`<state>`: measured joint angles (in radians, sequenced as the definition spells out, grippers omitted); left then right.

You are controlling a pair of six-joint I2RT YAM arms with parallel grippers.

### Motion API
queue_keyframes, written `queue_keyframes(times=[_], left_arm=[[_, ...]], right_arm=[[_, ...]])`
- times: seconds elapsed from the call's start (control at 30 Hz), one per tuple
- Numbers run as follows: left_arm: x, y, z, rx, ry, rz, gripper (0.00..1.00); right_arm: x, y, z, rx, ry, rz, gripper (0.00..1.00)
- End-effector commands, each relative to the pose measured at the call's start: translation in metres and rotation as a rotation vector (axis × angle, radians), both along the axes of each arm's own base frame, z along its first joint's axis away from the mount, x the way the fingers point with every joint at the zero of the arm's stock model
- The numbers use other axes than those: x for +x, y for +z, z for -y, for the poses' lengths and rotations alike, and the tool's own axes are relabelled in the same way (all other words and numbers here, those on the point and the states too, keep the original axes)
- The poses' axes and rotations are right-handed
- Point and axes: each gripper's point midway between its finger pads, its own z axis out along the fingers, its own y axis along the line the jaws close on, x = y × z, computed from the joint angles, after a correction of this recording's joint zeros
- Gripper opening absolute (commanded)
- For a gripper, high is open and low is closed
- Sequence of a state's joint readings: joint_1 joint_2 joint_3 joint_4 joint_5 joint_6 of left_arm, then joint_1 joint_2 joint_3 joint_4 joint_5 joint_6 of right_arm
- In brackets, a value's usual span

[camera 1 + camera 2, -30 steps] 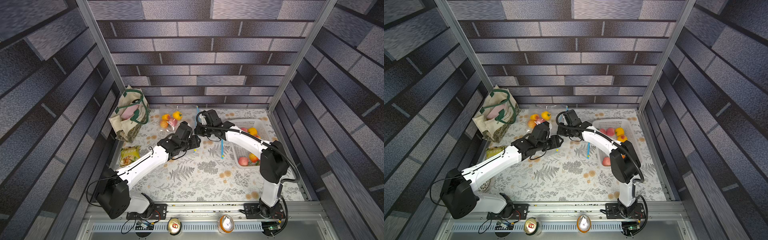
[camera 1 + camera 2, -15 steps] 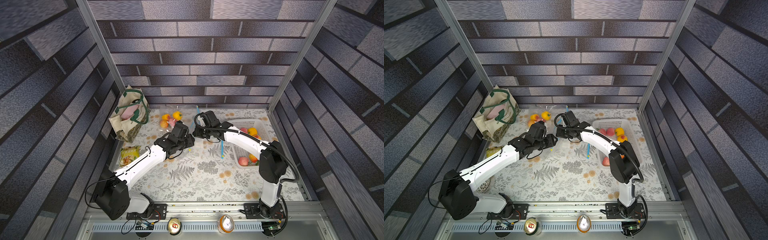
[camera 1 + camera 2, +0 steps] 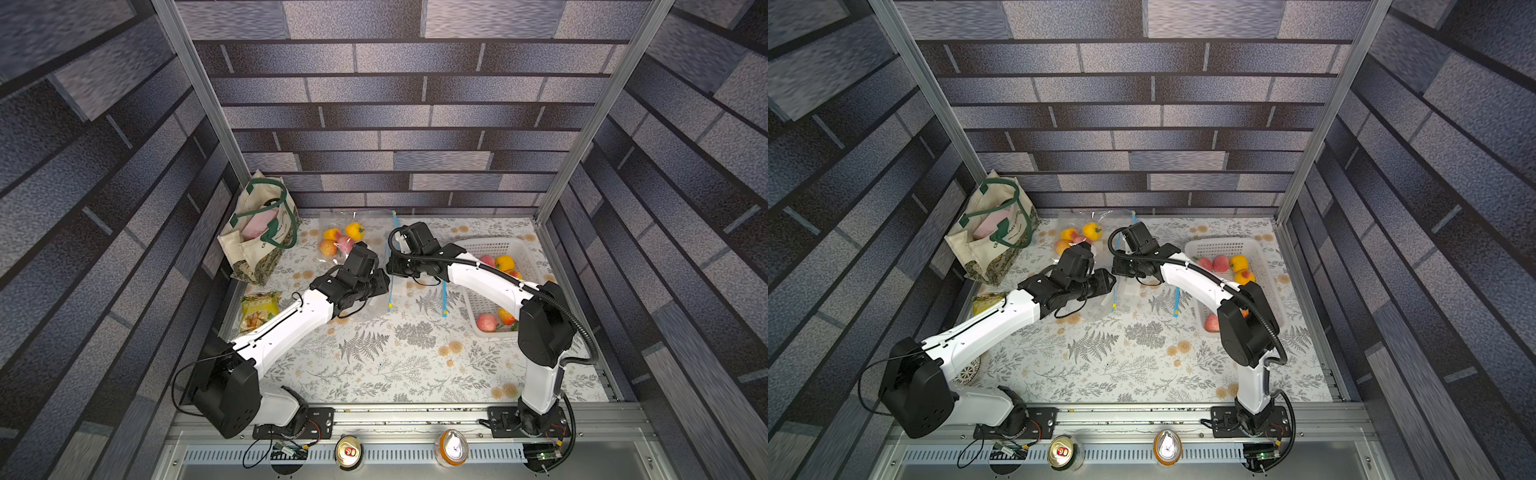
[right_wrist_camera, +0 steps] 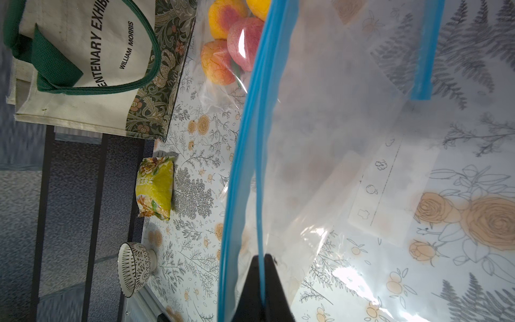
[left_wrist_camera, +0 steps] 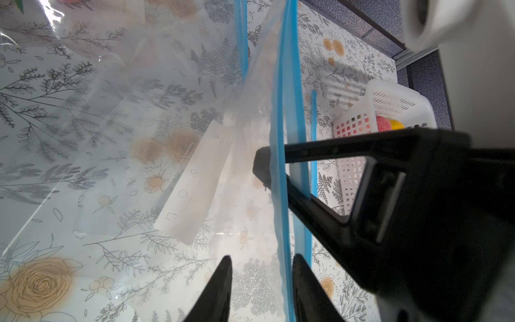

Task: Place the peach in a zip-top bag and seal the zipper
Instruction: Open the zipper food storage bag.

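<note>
**Peach lying in the basket while both arms are working at the bag's mouth**

Across the floral table (image 3: 395, 365), the two arms are meeting near the back. The white basket (image 3: 498, 245) is sitting on the right arm's side with several fruits in it. The peach is most likely the pink-red fruit (image 3: 486, 322) lying at the basket's near end, well apart from both grippers, though which fruit is meant cannot be told for sure.

Nothing is showing inside the zip-top bag (image 4: 348, 133), which is hanging clear and empty between the arms. The step in hand therefore appears to be getting the mouth open, not loading or sealing.

The right gripper (image 4: 262, 259) is pinching the bag's blue zipper strip (image 5: 278, 125), its jaws closed tight on the rim and holding it raised off the table. The left gripper (image 5: 262, 259) is hovering at the same strip from the opposite side. Its jaws are standing narrow but parted, with the strip running between the two fingers (image 5: 220, 278) and a gap showing on one side. It is gripping nothing yet.

The next move is probably calling for the left jaws to close on one layer of the rim only, then draw away from the right so the mouth gapes. Catching both layers would be holding the bag shut.
</note>
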<state>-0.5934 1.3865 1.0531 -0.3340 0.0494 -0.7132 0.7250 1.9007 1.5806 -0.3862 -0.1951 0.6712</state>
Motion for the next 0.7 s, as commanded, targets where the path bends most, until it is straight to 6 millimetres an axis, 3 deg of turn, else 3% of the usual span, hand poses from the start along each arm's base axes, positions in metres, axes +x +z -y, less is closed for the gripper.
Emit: queue_keyframes(times=[0.0, 0.17, 0.47, 0.67], left_arm=[[0.006, -0.004, -0.007, 0.050, 0.010, 0.009, 0.39], [0.005, -0.001, 0.000, 0.069, -0.015, 0.019, 0.45], [0.012, -0.024, -0.028, 0.250, 0.064, -0.006, 0.42], [0.022, -0.017, -0.030, 0.220, 0.060, -0.001, 0.43]], right_arm=[[-0.013, 0.000, 0.004, -0.010, 0.021, -0.011, 0.00], [-0.013, -0.005, 0.003, -0.010, 0.019, -0.026, 0.00], [-0.020, 0.008, 0.006, 0.013, 0.020, -0.023, 0.00], [-0.031, 0.008, 0.006, 0.015, 0.038, -0.030, 0.00]])
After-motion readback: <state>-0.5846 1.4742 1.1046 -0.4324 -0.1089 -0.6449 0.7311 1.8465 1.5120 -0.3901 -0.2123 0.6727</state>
